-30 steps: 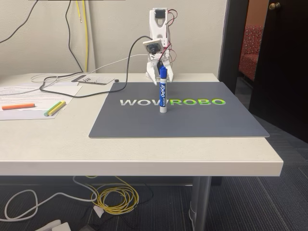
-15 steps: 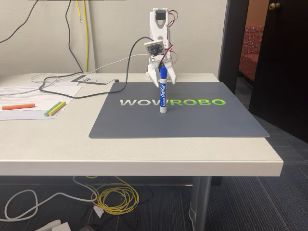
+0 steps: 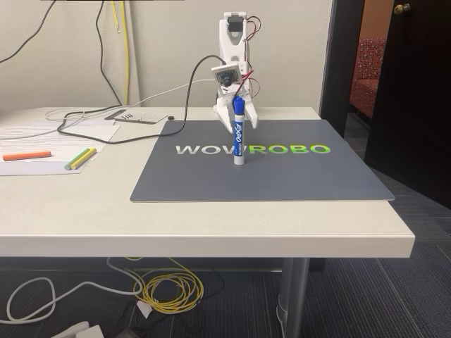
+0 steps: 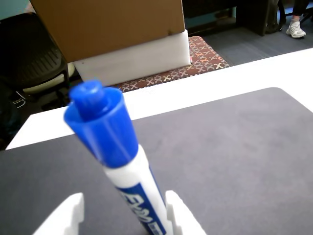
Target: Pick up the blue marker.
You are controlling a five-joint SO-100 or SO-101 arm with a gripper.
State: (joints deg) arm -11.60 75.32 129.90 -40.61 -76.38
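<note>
- The blue marker (image 3: pixel 239 138) stands upright, cap up, on the grey mat (image 3: pixel 296 179), near the middle of the mat's printed lettering and closer to the mat's near edge than its far one.
- In the wrist view the blue marker (image 4: pixel 120 161) leans across the frame, its blue cap toward the camera and its labelled barrel running down between the two white fingers (image 4: pixel 178 215).
- The gripper (image 3: pixel 237 118) hangs behind the cap in the fixed view, its fingers spread to either side of the upper barrel; the jaws are apart and not pressing on the pen.
- One finger seems to sit just beside the barrel in the wrist view, though whether it touches is hard to tell at that angle.
- The step in hand looks like the final approach: the pen is bracketed but not yet gripped or lifted.
- The next move calls for closing squarely on the barrel below the cap without nudging it, since an upright pen would likely topple from a sideways push, and then a straight lift.
- Toward the table's left edge, well apart from the mat, lie an orange pen (image 3: pixel 27 155) and yellow and green pens (image 3: pixel 80 159) on papers (image 3: pixel 49 134).
</note>
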